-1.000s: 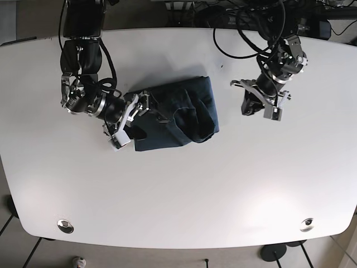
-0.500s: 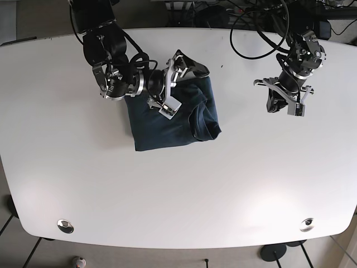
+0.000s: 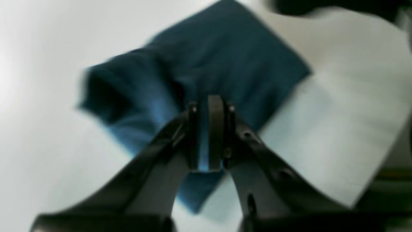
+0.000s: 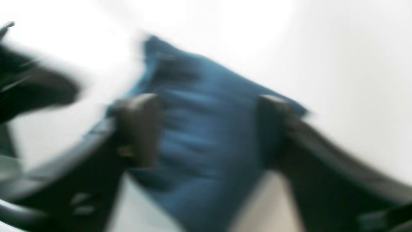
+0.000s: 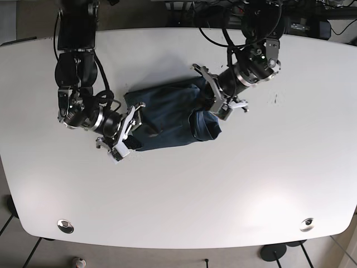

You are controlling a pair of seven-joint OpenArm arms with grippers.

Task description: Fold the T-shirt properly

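Note:
A dark blue T-shirt lies folded in a rough rectangle at the middle of the white table, with a bunched roll at its right end. My left gripper sits at that right end. In the left wrist view the left gripper is shut and empty, with the T-shirt beyond. My right gripper is at the shirt's lower left edge. The blurred right wrist view shows the right gripper partly open, the T-shirt lying between its fingers.
Two round metal fittings sit near the table's front corners. Cables and dark equipment crowd the back edge. Both arm bases stand at the far side of the table.
My left gripper has come in from the right side of the table to the shirt's right end. The right gripper dropped from the shirt's top edge to its lower left edge.

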